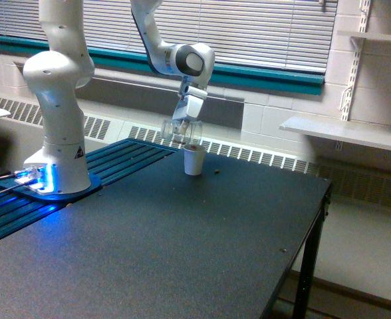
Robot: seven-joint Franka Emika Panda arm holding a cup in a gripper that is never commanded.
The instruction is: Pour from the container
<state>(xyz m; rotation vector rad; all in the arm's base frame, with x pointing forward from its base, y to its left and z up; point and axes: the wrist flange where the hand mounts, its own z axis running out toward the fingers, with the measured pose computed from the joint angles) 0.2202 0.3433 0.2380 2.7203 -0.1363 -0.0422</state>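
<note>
Even, rather dim indoor light is seen; a blue glow is cast from the arm's base [46, 178] onto the dark table [182, 252]; detail is soft and slightly blurred

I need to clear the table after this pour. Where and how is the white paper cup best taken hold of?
Probably grip the white paper cup across its side wall, above mid-height, coming in level from the exterior view's right. It stands upright and widens toward the rim, so it should not slip down. The pincer and clear cup hang over its open top, blocking that way.
</note>
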